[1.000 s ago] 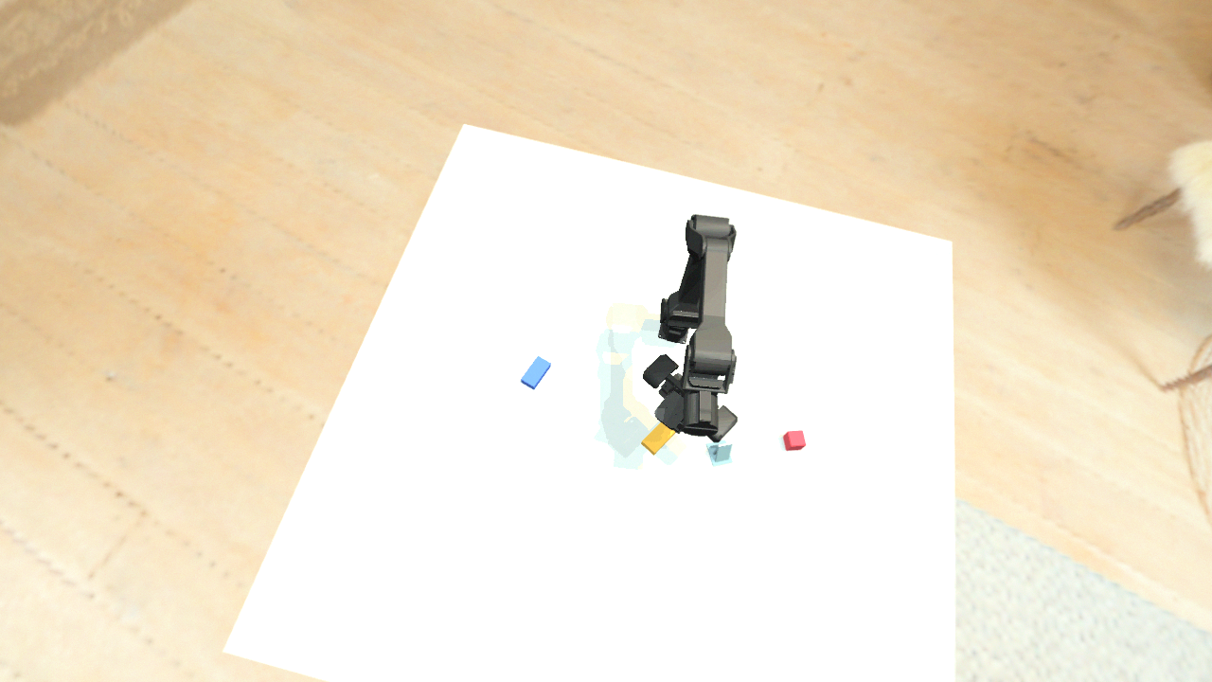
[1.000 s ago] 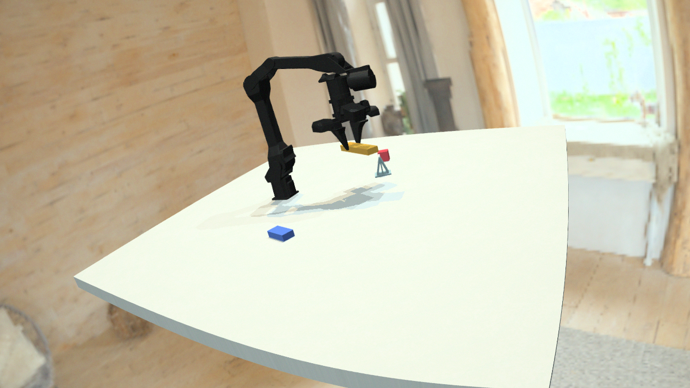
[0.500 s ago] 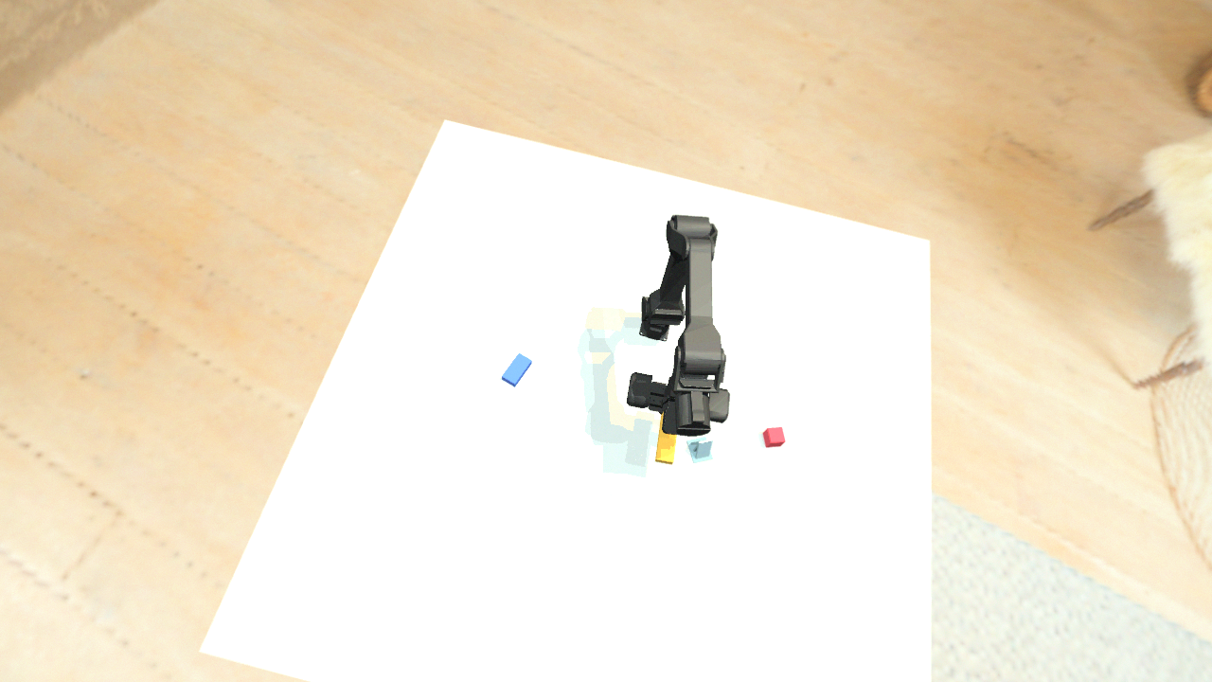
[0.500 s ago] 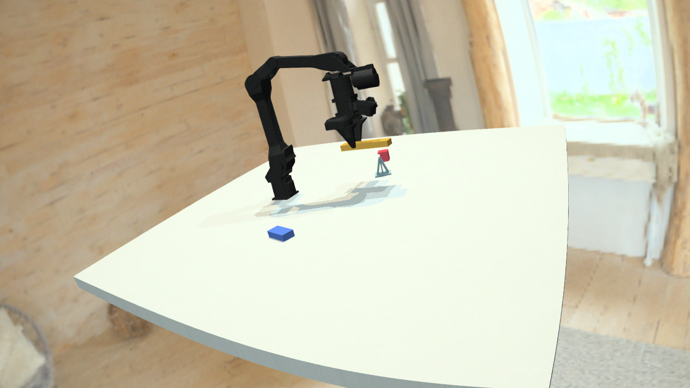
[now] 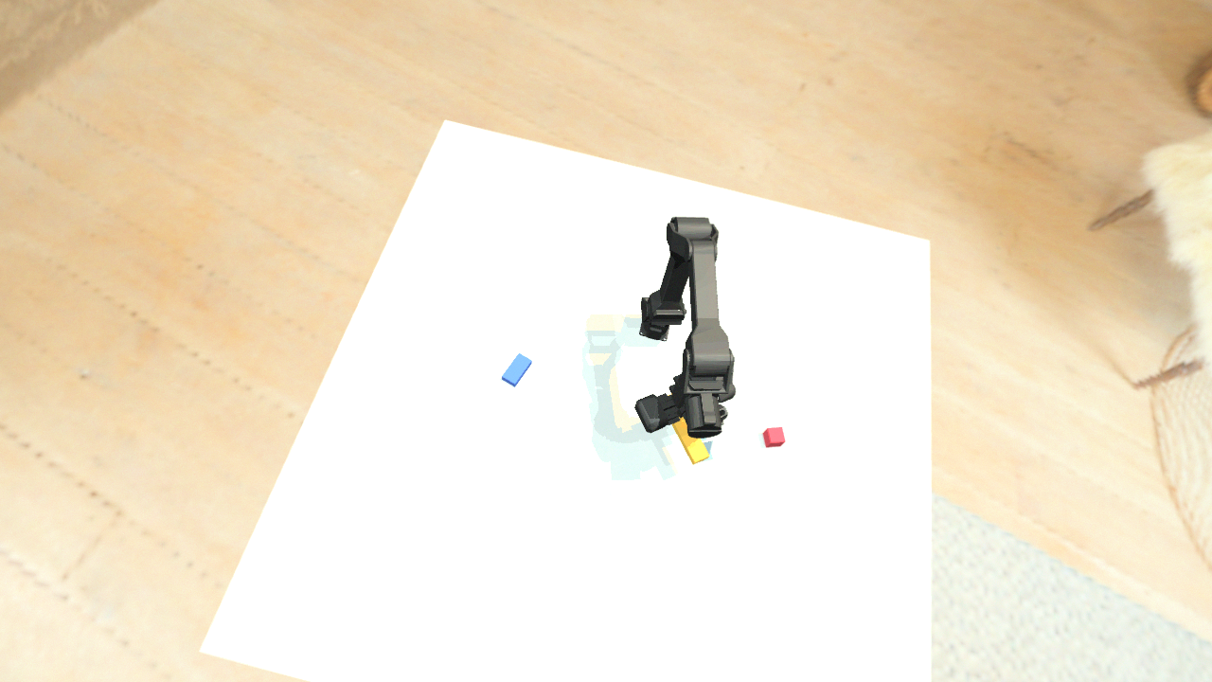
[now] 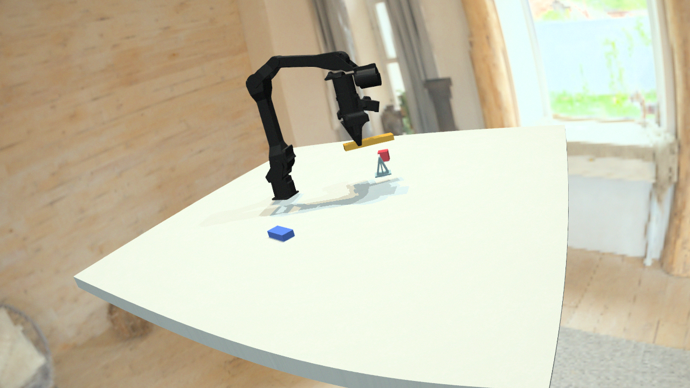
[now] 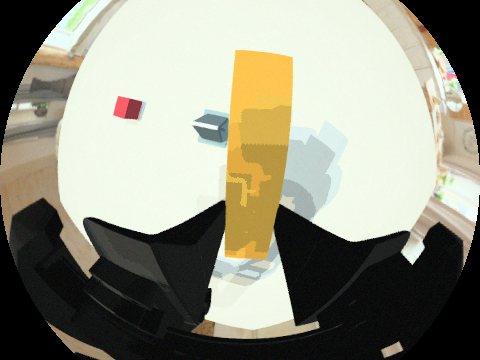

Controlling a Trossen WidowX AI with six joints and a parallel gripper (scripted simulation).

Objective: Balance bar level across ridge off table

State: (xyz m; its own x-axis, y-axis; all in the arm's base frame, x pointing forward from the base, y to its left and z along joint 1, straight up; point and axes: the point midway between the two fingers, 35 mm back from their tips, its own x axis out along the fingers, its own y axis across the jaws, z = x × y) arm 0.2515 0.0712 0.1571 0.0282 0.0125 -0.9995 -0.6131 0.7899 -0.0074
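Note:
My gripper (image 6: 358,143) (image 7: 250,208) is shut on the yellow-orange bar (image 5: 694,446) (image 6: 377,140) (image 7: 262,82) and holds it in the air, well above the table. The fingers grip it nearer its left end in the exterior view; my arm hides part of the bar in the top view. The grey-blue ridge (image 6: 382,167) (image 7: 208,126) stands on the table, lower than the bar. In the wrist view the ridge shows just left of the bar, its top edge running roughly crosswise to the bar's length, partly covered by the bar. Bar and ridge are apart.
A red cube (image 5: 774,437) (image 6: 384,154) (image 7: 121,107) lies beyond the ridge in the exterior view, right of the bar in the top view. A blue block (image 5: 517,369) (image 6: 280,233) lies on the white table (image 5: 381,509) (image 6: 386,289), far to the left in the top view.

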